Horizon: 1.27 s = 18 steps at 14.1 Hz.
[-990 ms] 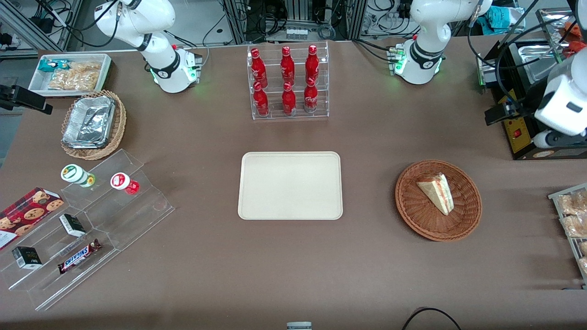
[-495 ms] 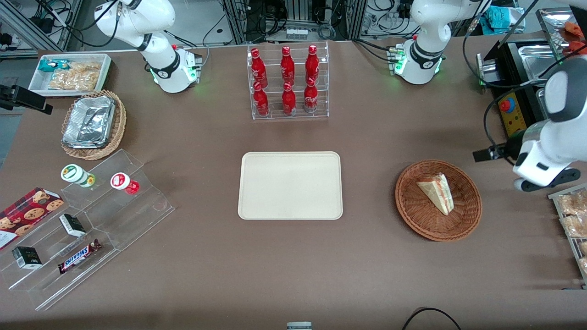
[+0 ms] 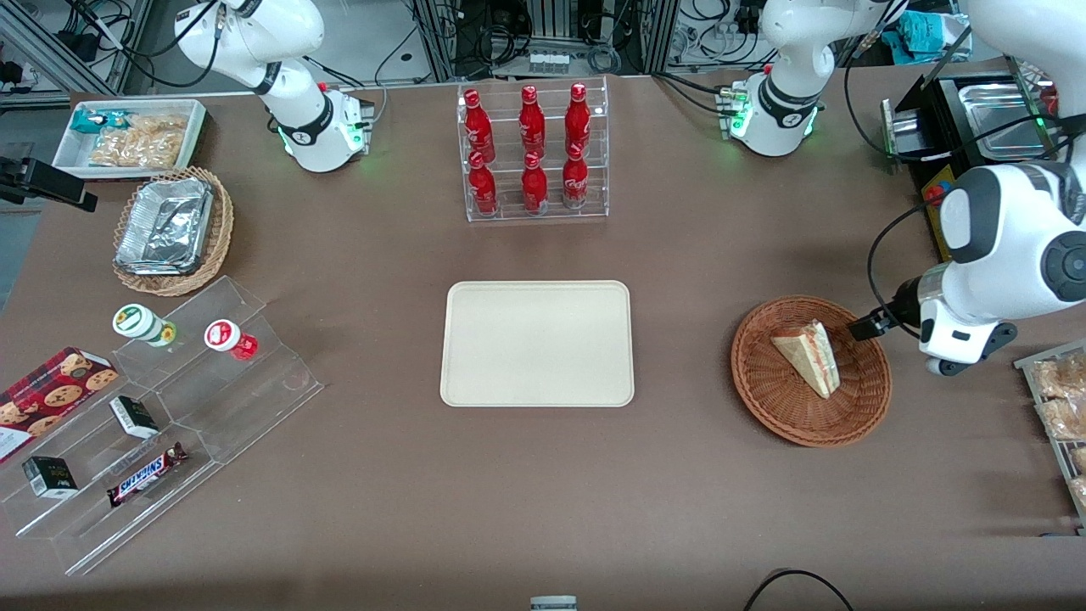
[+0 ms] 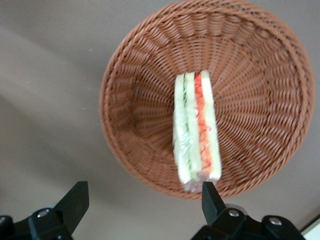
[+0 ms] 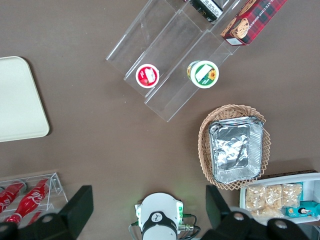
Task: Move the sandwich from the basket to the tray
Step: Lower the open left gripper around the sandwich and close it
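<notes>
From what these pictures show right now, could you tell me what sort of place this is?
Probably a robotics lab staged as a snack counter: a rack of red bottles, a stepped display with a Snickers bar, and cable-filled equipment frames at the table's edge. The gripper hangs open above the basket holding the sandwich, beside the tray.

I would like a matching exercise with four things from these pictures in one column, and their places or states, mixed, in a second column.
Things:
1. sandwich
2. tray
3. pincer
4. red bottles

Places or states:
A. open, holding nothing, above the basket's edge
B. standing in a clear rack
C. bare, on the table's middle
D. lying in the basket

Pairs: 1-D, 2-C, 3-A, 4-B
</notes>
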Available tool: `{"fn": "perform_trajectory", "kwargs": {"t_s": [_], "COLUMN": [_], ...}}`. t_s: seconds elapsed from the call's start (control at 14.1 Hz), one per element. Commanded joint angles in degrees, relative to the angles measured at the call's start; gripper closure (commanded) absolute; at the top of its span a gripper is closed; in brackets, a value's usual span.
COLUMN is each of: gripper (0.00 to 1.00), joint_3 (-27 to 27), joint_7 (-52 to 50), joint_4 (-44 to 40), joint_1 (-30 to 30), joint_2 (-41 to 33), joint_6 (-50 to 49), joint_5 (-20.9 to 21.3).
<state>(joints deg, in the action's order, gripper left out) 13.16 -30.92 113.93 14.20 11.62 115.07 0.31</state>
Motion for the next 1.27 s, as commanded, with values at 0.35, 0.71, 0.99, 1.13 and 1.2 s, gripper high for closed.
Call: {"fn": "perform_trajectory", "kwargs": {"t_s": [0.35, 0.71, 0.99, 1.13, 1.2], "gripper": [0.0, 0.0, 0.0, 0.0, 0.0], "joint_3": [1.08, 1.87, 1.87, 1.87, 1.87], "joint_7": [-5.64, -5.83, -5.82, -6.0, -6.0], "joint_4": [-0.37, -0.9, -0.2, 1.03, 1.21], "joint_1": [-2.07, -2.16, -2.07, -2.07, -1.98], "joint_2": [7.71, 10.26, 10.88, 11.66, 12.19], "joint_6": [12.89, 13.43, 12.99, 13.16, 13.16], "joint_5": [-3.91, -3.57, -3.48, -3.48, -3.39]}}
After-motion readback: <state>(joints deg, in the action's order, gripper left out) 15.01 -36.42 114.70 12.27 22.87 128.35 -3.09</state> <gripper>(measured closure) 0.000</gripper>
